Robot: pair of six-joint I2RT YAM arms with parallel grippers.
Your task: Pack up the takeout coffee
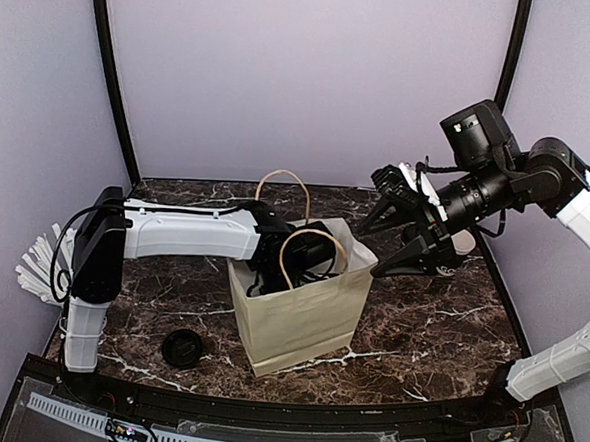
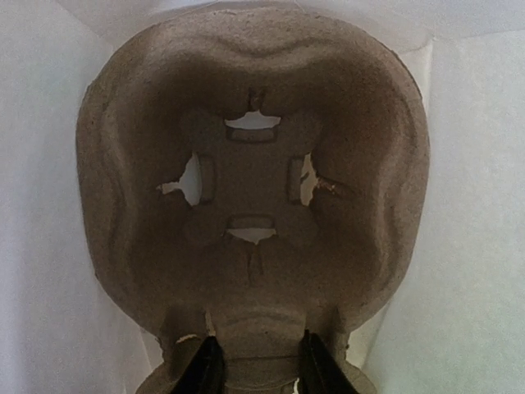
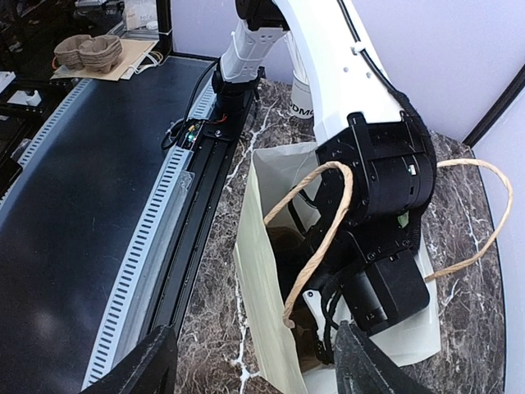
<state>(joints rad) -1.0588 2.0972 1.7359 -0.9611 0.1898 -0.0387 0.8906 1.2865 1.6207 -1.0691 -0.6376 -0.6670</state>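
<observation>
A cream paper bag [image 1: 304, 317] with twine handles stands open in the middle of the marble table [image 1: 429, 329]. My left gripper [image 2: 258, 373] is down inside it, shut on the middle ridge of a brown pulp cup carrier [image 2: 254, 197], which fills the left wrist view against the bag's white walls. From above, the left arm [image 1: 189, 233] reaches into the bag's mouth. My right gripper [image 1: 369, 252] hovers open just right of the bag's top, holding nothing. In the right wrist view it [image 3: 258, 369] looks down on the bag [image 3: 267, 287] and the left wrist [image 3: 381, 185]. The takeout coffee stands on the table behind my right gripper.
A loose flat black lid [image 1: 182, 347] lies on the table left of the bag. A fan of white strips [image 1: 40, 266] sits at the left edge. Spare pulp carriers [image 3: 86, 51] lie beyond the black rail [image 3: 176, 189].
</observation>
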